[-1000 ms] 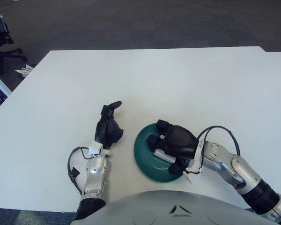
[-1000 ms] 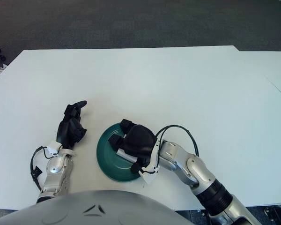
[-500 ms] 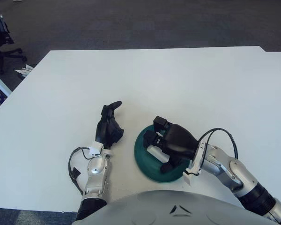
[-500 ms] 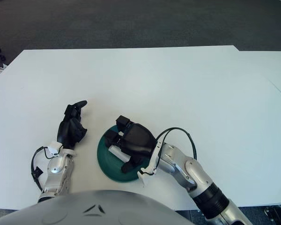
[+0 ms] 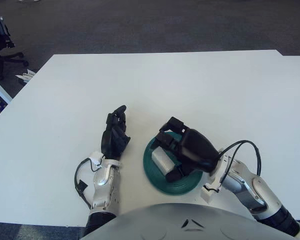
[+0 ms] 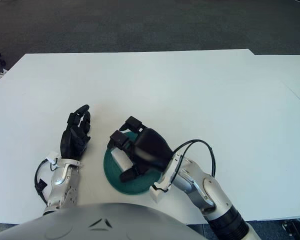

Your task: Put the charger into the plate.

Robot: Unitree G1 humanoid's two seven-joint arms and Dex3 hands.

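Charger (image 5: 163,160): white block lying in the green plate (image 5: 182,186), left half.
Right hand (image 5: 182,147): over the plate, fingers spread, apparently off the charger.
Left hand (image 5: 114,137): idle on the tabletop (image 5: 190,90) just beside the plate, fingers relaxed.
Risk: a finger catching the charger on withdrawal could drag it over the rim.

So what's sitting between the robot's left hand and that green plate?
Nothing: only a narrow strip of bare white table separates the left hand from the plate, clearest in the left eye view.
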